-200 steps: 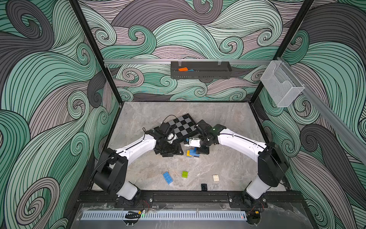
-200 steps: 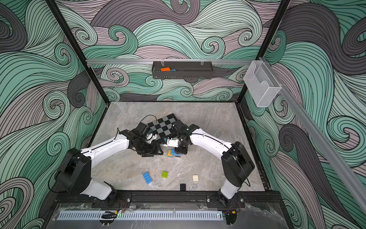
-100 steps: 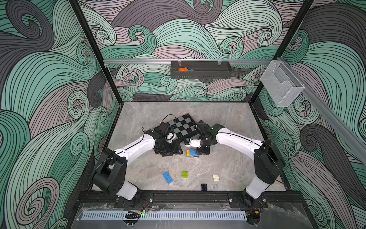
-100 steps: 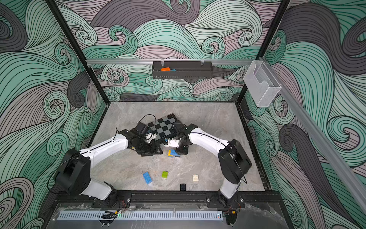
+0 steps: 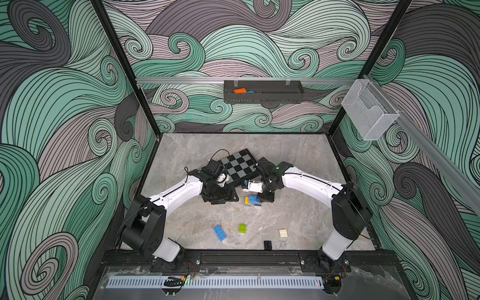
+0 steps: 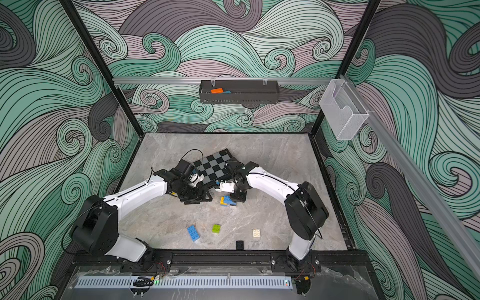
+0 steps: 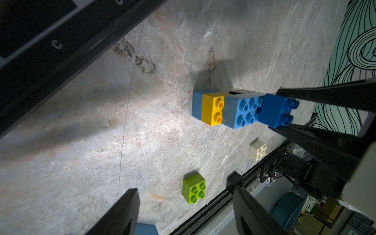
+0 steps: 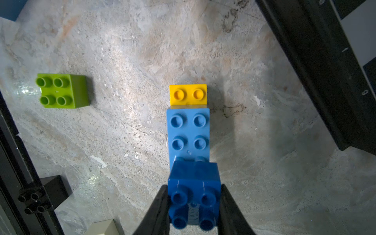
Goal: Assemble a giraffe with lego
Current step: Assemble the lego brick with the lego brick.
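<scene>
Giraffe is partly built and lies on the grey table, just in front of the chequered board, between the two arms. Parts that show: a light blue brick with a yellow brick at the end away from the right gripper. That gripper is clenched on a dark blue brick, one jaw on each side. The brick overlaps the near end of the light blue one; cannot tell if it is seated or just above. Left gripper is released, jaws wide with nothing between them, just beside the stack and not touching it.

Loose bricks lie toward the front edge, well apart from both grippers: lime green brick, blue oblong brick, cream brick, black brick.

In both top views the right gripper covers the held brick, and the stack is only a small blue-yellow patch. The left wrist view shows white and black bits behind the blue bricks, too hidden to make out. The blue oblong brick is cut off at the frame edge there, and the cream brick is cut off in the right wrist view.
</scene>
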Robot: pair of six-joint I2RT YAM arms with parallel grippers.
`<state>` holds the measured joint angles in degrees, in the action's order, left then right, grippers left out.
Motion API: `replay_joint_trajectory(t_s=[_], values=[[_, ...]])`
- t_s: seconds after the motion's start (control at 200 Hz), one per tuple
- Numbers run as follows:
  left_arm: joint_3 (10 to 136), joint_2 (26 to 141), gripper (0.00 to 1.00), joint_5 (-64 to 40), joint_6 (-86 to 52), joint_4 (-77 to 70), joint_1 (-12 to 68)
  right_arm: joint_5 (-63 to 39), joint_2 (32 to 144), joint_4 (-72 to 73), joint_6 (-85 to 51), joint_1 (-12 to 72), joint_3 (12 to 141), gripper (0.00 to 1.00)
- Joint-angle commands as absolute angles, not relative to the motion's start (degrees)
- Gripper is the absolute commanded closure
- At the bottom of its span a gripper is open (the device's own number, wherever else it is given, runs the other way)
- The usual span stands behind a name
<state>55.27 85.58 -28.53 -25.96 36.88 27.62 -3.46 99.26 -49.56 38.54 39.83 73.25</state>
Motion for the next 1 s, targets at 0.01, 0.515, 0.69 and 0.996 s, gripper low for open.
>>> replay_joint_trajectory(t_s=[0.01,0.515,0.69,0.996], values=[[55.2,84.9,0.23,-28.8,-24.7,38.1,27.1,-4.1,99.8,-50.6,38.4,39.6,73.9,0.84],[54.3,85.0,0.23,-29.7,-25.5,37.2,26.8,-6.0,99.5,-50.5,38.7,39.7,72.4,0.84],[54.1,84.6,0.23,-29.7,-25.5,37.2,26.7,-6.5,100.3,-50.5,38.7,39.7,72.1,0.84],[54.1,83.9,0.23,-29.6,-25.7,37.4,26.7,-8.2,102.5,-50.0,38.4,39.7,71.4,0.84]])
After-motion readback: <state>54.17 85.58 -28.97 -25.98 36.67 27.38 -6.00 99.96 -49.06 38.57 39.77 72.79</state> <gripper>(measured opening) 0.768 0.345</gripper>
